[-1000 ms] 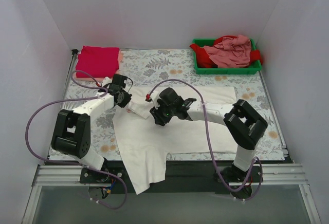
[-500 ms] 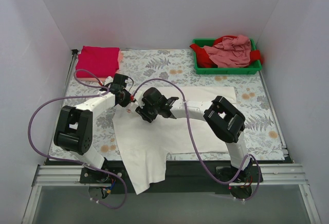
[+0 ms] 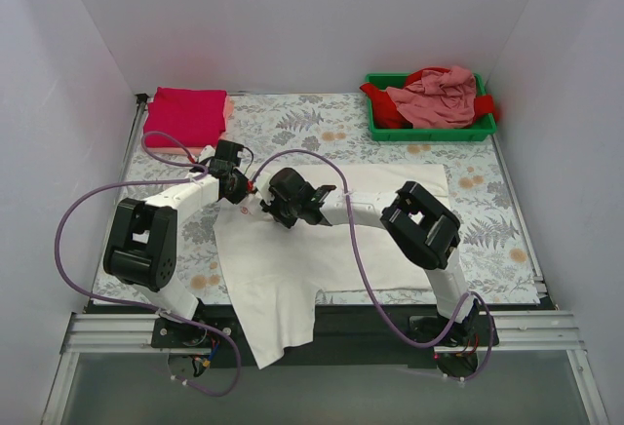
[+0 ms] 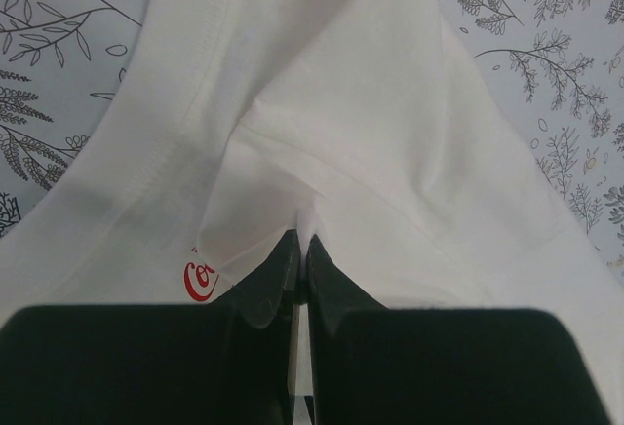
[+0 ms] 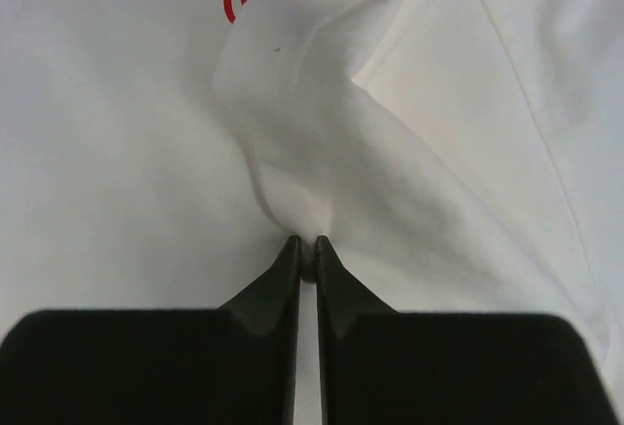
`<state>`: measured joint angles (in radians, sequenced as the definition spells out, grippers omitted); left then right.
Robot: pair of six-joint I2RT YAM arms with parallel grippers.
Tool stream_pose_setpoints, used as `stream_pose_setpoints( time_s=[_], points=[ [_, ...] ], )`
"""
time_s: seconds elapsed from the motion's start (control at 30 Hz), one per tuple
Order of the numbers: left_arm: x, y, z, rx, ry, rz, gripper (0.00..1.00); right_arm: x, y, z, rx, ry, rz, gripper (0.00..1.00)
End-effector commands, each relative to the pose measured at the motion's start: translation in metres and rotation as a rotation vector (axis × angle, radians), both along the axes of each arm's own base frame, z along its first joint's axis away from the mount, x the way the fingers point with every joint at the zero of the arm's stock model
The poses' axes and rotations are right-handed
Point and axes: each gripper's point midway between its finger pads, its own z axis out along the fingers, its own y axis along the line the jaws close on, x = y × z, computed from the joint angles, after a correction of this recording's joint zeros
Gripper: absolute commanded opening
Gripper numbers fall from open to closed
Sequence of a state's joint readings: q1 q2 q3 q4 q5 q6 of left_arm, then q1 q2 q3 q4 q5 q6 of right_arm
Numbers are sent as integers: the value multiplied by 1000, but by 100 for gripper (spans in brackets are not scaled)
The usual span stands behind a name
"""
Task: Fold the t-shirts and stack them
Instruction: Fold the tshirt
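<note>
While the white t-shirt [image 3: 292, 259] lies spread on the counter [image 3: 322, 123], a sleeve spilling over the near edge, the overhead view shows the left claw [image 3: 240, 189] and right claw [image 3: 269, 209] close together at its upper left part. A folded crimson tee [image 3: 185, 116] sits at the far left corner; more tees [image 3: 441, 96] fill the green tray [image 3: 429, 134]. From the left wrist, that claw is pinched shut on a ridge of white cloth beside red lettering [image 4: 200, 279]. From the right wrist, its claw likewise clamps a raised pucker. Both should lift together, level, carrying the fold across taut, so neither pinch slips.
</note>
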<state>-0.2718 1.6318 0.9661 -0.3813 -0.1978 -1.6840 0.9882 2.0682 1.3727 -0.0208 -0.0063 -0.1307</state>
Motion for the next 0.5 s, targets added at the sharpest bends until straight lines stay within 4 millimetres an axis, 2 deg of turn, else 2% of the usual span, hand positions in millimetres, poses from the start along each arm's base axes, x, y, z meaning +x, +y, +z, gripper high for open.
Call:
stream_pose_setpoints(
  time_s=[0.0,0.03,0.3,0.47],
  points=[
    [10,-1,20,-12,-56,-3,0,9,8,25,46,-43,-21,9],
    [9,-1,21,-12,-58,-3,0,8,9,28,53,-44,-17,2],
    [1,-2,37,-38,-85,-8,0,0,12,65,127,-59,32,1],
    [-16,-7,47,-98,-105,-14,0,-15,-4,75,107,-63,79,1]
  ],
)
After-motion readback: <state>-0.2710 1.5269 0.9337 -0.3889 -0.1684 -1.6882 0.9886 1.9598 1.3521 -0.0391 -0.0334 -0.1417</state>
